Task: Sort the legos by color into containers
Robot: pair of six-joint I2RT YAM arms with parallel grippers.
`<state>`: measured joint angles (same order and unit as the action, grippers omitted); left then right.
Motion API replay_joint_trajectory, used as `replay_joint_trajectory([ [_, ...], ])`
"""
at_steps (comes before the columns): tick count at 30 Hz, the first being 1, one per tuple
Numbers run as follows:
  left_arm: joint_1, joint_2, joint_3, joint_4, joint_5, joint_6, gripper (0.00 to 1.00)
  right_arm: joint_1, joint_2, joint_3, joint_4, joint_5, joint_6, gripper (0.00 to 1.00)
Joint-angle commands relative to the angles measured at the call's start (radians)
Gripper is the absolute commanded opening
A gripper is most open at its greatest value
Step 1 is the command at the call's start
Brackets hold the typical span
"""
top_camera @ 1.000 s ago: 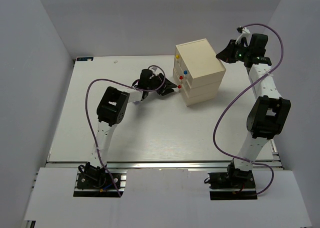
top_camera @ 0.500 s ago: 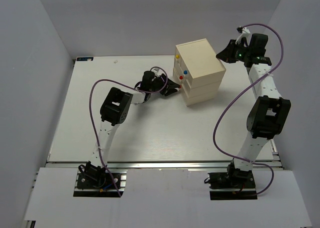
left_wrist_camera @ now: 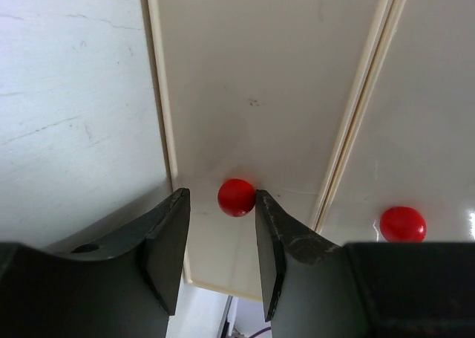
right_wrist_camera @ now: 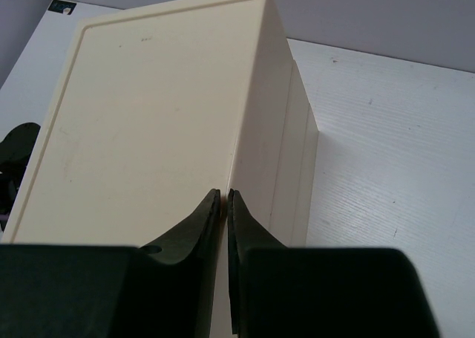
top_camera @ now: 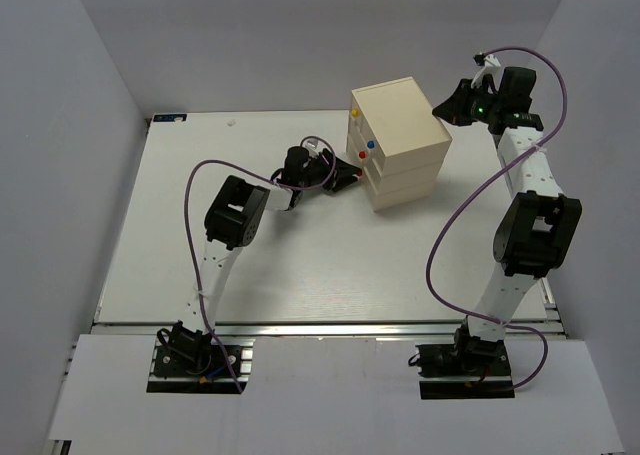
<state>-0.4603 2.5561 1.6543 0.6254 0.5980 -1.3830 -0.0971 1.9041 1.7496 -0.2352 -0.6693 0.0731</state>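
Small round red knob [left_wrist_camera: 237, 197] sits between the left pincer's [left_wrist_camera: 220, 204] parted fingers [left_wrist_camera: 167, 241]; cream-coloured wooden three-tier chest [top_camera: 400, 145] walls off the front, white counter [top_camera: 190, 185] open alongside.

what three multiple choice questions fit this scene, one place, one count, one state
1. Where are the left arm's jaws?
A) either side of a red knob on the chest
B) above the chest's top
C) by the arm bases
2. How many red knobs show in the left wrist view?
A) one
B) two
C) four
3. How do the right arm's jaws stand?
A) wide open
B) shut, holding nothing
C) shut on a brick
Answers: 1 A, the knob sits between the open jaws; 2 B, a second red knob shows to its right; 3 B, they meet over the chest's top edge, nothing between them.
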Motion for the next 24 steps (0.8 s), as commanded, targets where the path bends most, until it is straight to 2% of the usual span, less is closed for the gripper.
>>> replay_joint_trajectory([
  [1, -0.014, -0.017, 0.005, 0.031, -0.004, -0.010, 0.50, 0.022, 0.035, -0.058, -0.158, -0.016, -0.022, 0.11],
  [10, -0.023, 0.006, -0.002, 0.102, -0.014, -0.063, 0.44, 0.025, 0.036, -0.065, -0.162, -0.021, -0.021, 0.08],
  [24, -0.032, 0.016, -0.014, 0.161, -0.021, -0.113, 0.17, 0.022, 0.038, -0.067, -0.165, -0.019, -0.016, 0.06],
])
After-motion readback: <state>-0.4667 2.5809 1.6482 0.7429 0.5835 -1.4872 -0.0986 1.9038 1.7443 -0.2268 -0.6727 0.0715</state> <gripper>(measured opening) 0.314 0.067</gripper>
